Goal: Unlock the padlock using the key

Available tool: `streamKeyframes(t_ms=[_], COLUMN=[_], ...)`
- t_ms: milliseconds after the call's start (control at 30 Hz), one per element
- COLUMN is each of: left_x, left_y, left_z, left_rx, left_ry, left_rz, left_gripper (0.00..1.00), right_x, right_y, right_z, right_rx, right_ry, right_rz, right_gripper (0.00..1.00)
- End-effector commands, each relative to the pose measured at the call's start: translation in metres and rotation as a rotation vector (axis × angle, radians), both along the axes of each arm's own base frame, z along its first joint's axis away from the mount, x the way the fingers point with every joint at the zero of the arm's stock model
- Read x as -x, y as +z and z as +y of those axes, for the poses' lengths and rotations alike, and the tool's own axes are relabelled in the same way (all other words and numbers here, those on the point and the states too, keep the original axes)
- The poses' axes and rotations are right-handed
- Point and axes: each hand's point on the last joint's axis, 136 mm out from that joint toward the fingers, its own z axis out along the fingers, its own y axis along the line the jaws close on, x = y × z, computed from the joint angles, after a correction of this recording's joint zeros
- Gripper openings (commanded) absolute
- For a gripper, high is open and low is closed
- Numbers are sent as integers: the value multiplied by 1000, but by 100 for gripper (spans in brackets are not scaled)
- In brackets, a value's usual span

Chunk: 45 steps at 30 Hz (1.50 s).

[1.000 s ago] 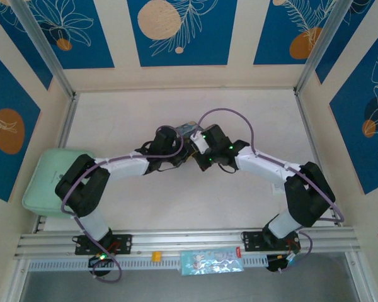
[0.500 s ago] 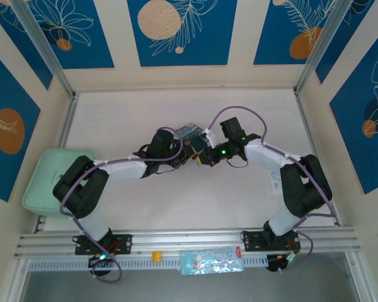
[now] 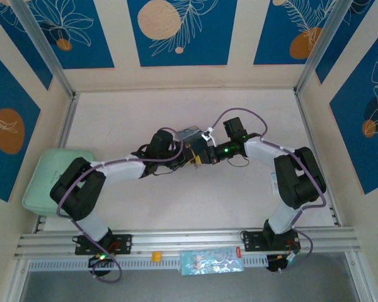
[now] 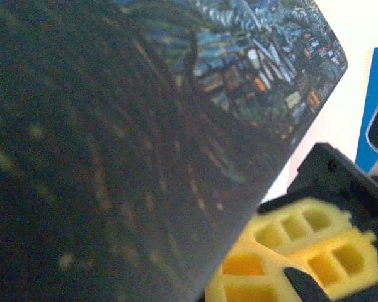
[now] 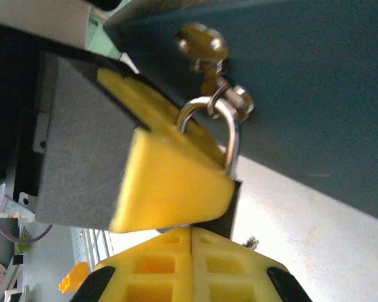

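Nearest you, your right jaws (image 5: 192, 269) are shut tight, pads flush along the seam. Whether the key is pinched in there, you can't tell. Straight ahead of them, almost touching, sits the padlock (image 5: 230, 200). Its dark body peeks out under a yellow finger of your left jaws (image 3: 184, 156), which look all but closed and pinched on that body. The lock's long axis runs away from your right tips: base toward you, silvery shackle (image 5: 232, 135) beyond, looped through the brass hasp (image 5: 203, 45) on the blue box (image 5: 315, 88). So the keyhole end likely faces the right arm, and that's your inserting side. From above, both forearms fold inward over the desk (image 3: 132, 113), elbows out wide, tips meeting nose to nose just this side of the box.
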Motion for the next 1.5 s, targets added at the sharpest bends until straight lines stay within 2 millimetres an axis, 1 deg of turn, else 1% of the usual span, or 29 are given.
streamKeyframes(t_ms=[0, 167, 233, 300, 367, 500, 567, 767, 833, 1033, 1200, 1300, 1400, 1467], left_x=[6, 4, 1, -2, -5, -8, -9, -10, -10, -11, -12, -11, -11, -11], left_y=[32, 25, 26, 27, 28, 30, 30, 32, 33, 35, 38, 38, 37, 36], left_z=[-13, -8, -6, -6, -5, -4, -4, -3, -3, -3, -3, -3, -3, -2], left_rx=[65, 49, 41, 36, 33, 31, 30, 33, 33, 39, 50, 54, 64, 69], left_ry=[-88, -47, -29, -20, -12, 2, 7, 16, 19, 24, 31, 34, 41, 45], left_rz=[-63, -16, -18, -19, -21, -19, -14, -11, -12, -17, -21, -18, -13, -10], left_gripper=[0, 0, 0, 0, 0, 0, 0, 0, 0, 0, 0, 0, 0, 0], right_x=[-7, -4, -3, 0, 5, 15, 17, 15, 15, 11, 5, 1, -1, -3], right_y=[5, 7, 8, 9, 9, 10, 7, -6, -10, -16, -14, -11, -10, -11], right_z=[3, 1, -3, -5, -7, -3, -3, -4, -4, -4, 2, 7, 10, 8], right_rx=[-29, 72, 112, 163, 217, 319, 381, 544, 585, 636, 641, 637, 650, 667], right_ry=[-4, -51, -76, -103, -125, -142, -153, -167, -168, -182, -200, -218, -238, -256], right_rz=[1, -92, -117, -151, -197, -289, -318, -387, -399, -417, -436, -448, -462, -461], right_gripper=[0, 1, 9, 21, 27, 33, 36, 44, 48, 47, 40, 38, 32, 23])
